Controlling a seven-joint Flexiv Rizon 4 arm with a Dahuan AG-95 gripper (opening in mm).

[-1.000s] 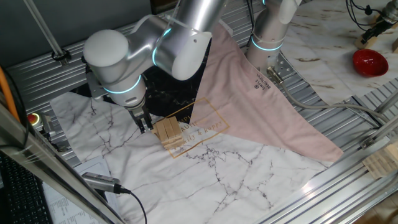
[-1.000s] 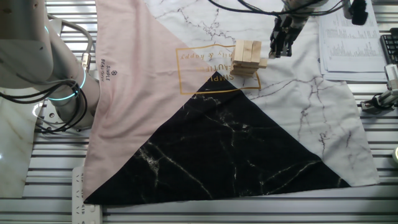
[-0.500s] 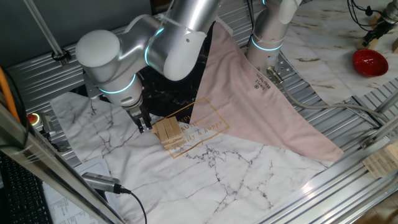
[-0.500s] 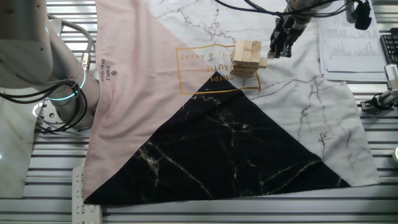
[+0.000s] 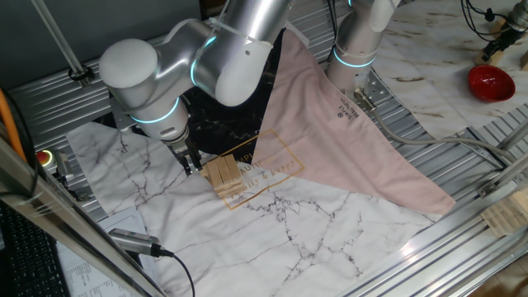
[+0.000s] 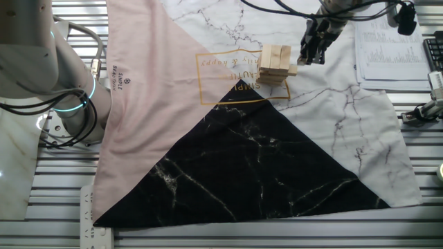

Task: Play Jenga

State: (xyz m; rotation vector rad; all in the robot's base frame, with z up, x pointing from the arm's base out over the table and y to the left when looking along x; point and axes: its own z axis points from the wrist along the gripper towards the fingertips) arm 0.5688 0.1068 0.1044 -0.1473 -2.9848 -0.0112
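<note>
- On the marbled white part of the cloth point(image 6: 346, 117), at the edge of the gold print, stands the Jenga point(image 6: 275, 64), a low stack of crosswise tan blocks.
- Just beside the stack hangs the gripper point(image 6: 310, 57), its fingers pointing down well above the cloth; in one fixed view it point(image 5: 191, 166) sits at the stack's point(image 5: 223, 175) left flank.
- One block point(image 6: 291, 70) pokes out from the stack's lower part toward the gripper, so I judge a pull or push on it is under way, not finished.
- Whether the fingers touch that block cannot be told; they look narrow and close together, but whether the jaws are apart or clamped is too small to make out.
- No block lies loose on the cloth and none is laid on top, so no full turn looks done.
- Left to do, by my reading: free the jutting block without tipping the stack, then set it on top.
- Far off to the side sit a red bowl point(image 5: 491, 82) and a slatted wooden piece point(image 5: 506, 216), both untouched.
</note>
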